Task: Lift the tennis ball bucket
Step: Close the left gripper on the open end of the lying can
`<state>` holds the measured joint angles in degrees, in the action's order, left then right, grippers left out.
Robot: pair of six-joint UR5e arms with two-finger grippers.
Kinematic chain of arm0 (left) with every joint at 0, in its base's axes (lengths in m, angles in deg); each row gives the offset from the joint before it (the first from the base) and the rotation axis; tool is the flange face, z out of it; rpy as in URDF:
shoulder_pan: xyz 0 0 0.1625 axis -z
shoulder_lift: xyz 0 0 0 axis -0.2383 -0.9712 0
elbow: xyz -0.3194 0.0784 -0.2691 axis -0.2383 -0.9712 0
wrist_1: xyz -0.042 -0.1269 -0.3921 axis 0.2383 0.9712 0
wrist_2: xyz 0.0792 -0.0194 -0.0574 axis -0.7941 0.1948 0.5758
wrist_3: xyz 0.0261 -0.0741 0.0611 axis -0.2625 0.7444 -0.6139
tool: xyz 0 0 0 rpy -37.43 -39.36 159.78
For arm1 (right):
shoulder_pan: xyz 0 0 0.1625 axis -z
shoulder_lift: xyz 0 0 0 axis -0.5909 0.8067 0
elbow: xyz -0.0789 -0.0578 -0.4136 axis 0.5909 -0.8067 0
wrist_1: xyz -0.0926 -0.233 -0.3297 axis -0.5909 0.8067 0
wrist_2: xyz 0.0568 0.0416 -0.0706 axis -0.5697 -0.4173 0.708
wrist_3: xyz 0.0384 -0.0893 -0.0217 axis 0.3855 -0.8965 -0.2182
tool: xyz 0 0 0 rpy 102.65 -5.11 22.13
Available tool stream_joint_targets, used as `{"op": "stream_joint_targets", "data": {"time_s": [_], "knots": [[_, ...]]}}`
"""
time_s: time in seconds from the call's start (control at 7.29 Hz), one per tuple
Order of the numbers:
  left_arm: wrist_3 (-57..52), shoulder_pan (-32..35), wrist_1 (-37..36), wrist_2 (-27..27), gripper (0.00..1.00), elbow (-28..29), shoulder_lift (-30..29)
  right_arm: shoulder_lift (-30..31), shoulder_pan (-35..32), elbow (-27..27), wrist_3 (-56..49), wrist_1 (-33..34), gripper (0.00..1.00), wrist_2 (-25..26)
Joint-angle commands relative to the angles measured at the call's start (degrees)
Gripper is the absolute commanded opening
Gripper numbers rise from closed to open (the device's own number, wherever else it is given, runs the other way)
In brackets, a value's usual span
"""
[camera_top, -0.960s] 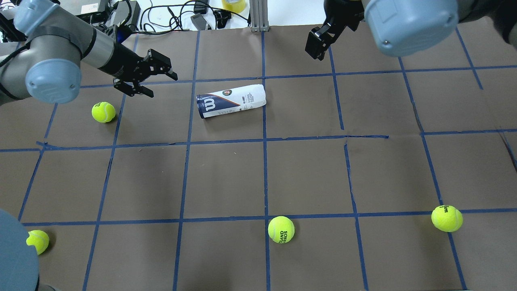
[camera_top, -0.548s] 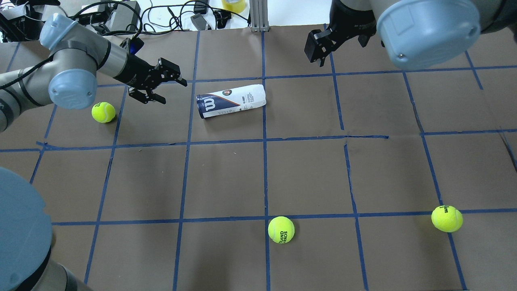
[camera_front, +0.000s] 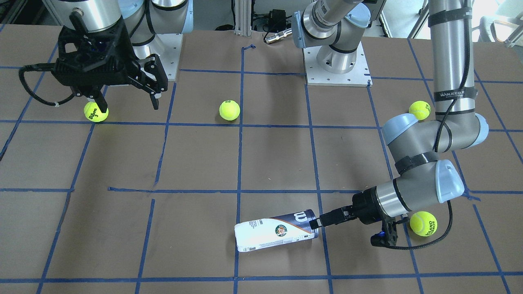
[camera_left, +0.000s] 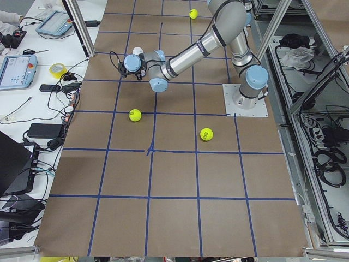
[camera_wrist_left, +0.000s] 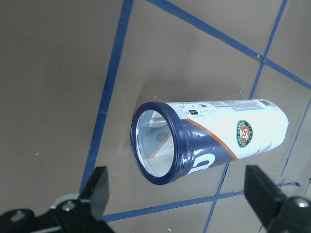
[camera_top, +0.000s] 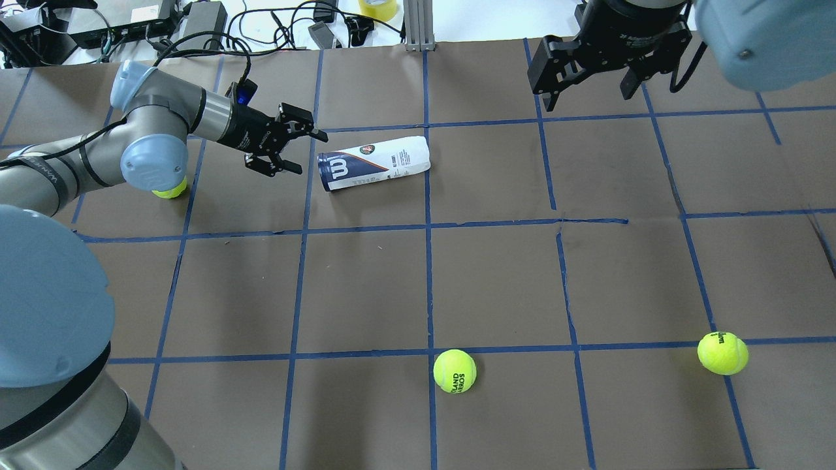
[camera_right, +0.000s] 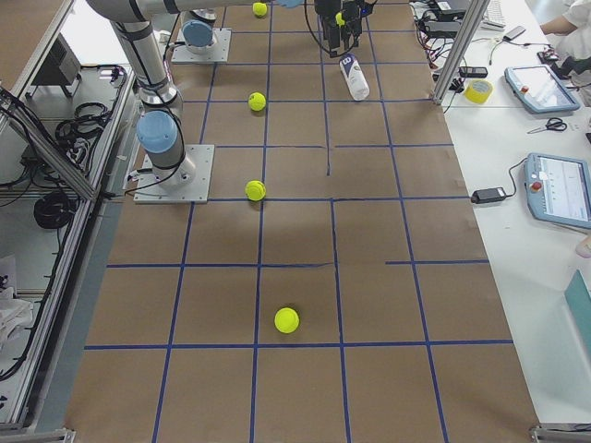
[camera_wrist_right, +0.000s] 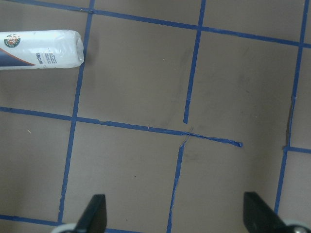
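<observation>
The tennis ball bucket [camera_top: 373, 163] lies on its side on the brown table, its navy open end toward my left arm. It also shows in the front view [camera_front: 276, 232], the left wrist view [camera_wrist_left: 209, 141] and the right wrist view [camera_wrist_right: 39, 50]. My left gripper [camera_top: 312, 155] is open and empty, low at the bucket's navy rim. In the left wrist view its fingers [camera_wrist_left: 97, 189] stand wide on either side of the open end. My right gripper [camera_top: 588, 85] is open and empty, raised above the table to the right of the bucket and farther back.
Yellow-green tennis balls lie about: one at front centre [camera_top: 454, 371], one at front right [camera_top: 722, 353], one half hidden under my left forearm [camera_top: 170, 190]. Cables and boxes [camera_top: 196, 19] sit past the table's far edge. Blue tape lines grid the surface.
My left gripper has moved right, from beside the far-left ball to the bucket's navy end. My right gripper has shifted right and turned. The bucket has not moved.
</observation>
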<state>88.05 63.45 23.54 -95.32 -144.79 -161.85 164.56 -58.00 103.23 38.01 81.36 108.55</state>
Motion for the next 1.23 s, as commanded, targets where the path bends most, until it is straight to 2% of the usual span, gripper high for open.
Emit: {"op": "stream_joint_targets", "data": {"time_s": [0.0,0.14,0.55,0.69,0.82,0.96,1.1], "knots": [[0.2,0.5,-0.9,2.8,1.00,-0.1,-1.6,0.6,0.7,0.4,7.4,0.3,1.00,0.7],[0.2,0.5,-1.0,6.0,1.00,-0.2,-2.3,0.9,0.6,0.3,7.4,0.2,1.00,2.9],[0.2,0.9,-1.1,6.8,0.98,-0.3,-3.4,2.1,0.7,1.8,6.6,0.2,1.00,3.2],[0.2,1.9,-1.1,6.8,0.86,-0.3,-3.5,2.1,0.6,1.7,6.5,0.2,1.00,3.1],[0.2,2.5,-1.1,6.8,0.73,-0.3,-3.6,2.1,0.6,1.7,6.5,0.2,1.00,2.6],[0.2,2.5,-1.1,6.7,0.15,-0.2,-3.6,2.1,0.7,1.7,6.5,0.2,1.00,2.5],[0.2,2.5,-1.1,6.8,0.00,-0.2,-3.6,2.1,0.7,1.7,6.5,0.1,1.00,2.5]]}}
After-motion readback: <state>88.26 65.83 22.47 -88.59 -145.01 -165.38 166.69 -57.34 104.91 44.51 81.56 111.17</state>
